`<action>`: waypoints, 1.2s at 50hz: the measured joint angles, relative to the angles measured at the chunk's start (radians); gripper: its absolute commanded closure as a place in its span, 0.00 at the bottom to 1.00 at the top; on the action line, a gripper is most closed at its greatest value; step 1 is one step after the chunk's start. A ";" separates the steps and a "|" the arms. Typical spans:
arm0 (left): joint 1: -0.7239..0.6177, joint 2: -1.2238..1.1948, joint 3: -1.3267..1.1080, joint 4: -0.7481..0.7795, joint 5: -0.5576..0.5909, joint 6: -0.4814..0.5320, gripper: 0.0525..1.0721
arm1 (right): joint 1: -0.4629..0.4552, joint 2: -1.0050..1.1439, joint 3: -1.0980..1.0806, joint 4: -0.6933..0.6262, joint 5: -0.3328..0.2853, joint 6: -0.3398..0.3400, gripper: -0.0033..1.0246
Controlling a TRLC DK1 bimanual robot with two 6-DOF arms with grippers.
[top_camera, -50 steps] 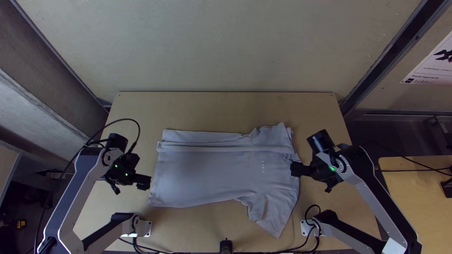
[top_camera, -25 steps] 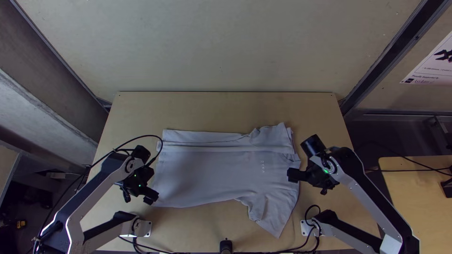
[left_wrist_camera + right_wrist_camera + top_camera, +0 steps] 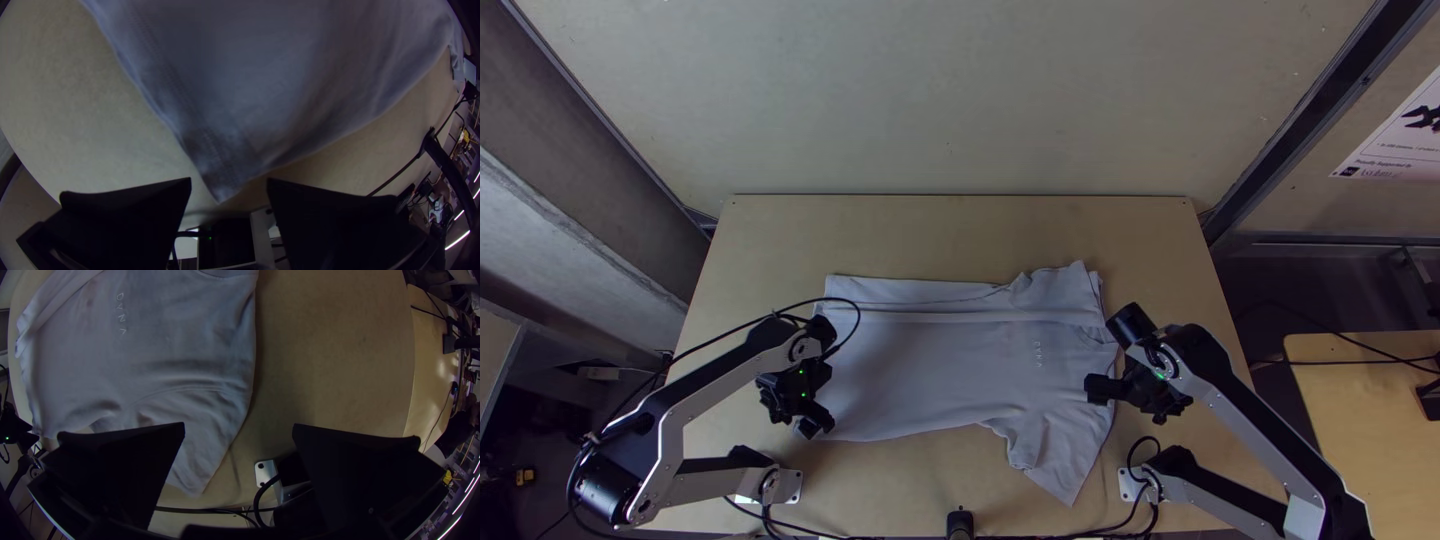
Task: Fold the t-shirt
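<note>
A light grey-blue t-shirt (image 3: 930, 365) lies sideways on the table, its far side folded over in a long strip and one sleeve spread toward the near edge at the right. At its near left corner is my left gripper (image 3: 815, 424), open; in the left wrist view the shirt's corner (image 3: 222, 175) points between the fingers of the left gripper (image 3: 229, 182), ungripped. My right gripper (image 3: 1097, 388) is over the shirt's right edge, above the sleeve. In the right wrist view the right gripper (image 3: 239, 427) stands open, with the sleeve (image 3: 192, 455) beside and partly behind one finger.
Bare wooden table (image 3: 950, 235) extends beyond the shirt and along its sides. Both arms' bases and black cables (image 3: 1080, 533) are at the near edge. A second wooden table (image 3: 1370, 420) stands at the right.
The left gripper has moved right and nearer the table's front edge, to the shirt's corner. The right gripper has shifted slightly toward the near edge. The shirt lies as before.
</note>
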 measured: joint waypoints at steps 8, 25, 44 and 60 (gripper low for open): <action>-0.031 0.055 0.000 0.020 0.013 -0.006 0.97 | 0.006 0.000 -0.041 0.006 -0.040 0.000 0.04; 0.002 0.078 0.033 0.032 0.023 -0.007 0.97 | 0.034 0.039 -0.154 0.039 -0.157 0.000 0.04; 0.015 0.031 0.072 0.009 0.024 -0.007 0.97 | 0.072 0.250 -0.157 0.060 -0.234 -0.042 0.07; 0.053 0.027 0.072 0.009 0.024 -0.006 0.97 | 0.156 0.429 -0.156 0.064 -0.276 -0.049 0.10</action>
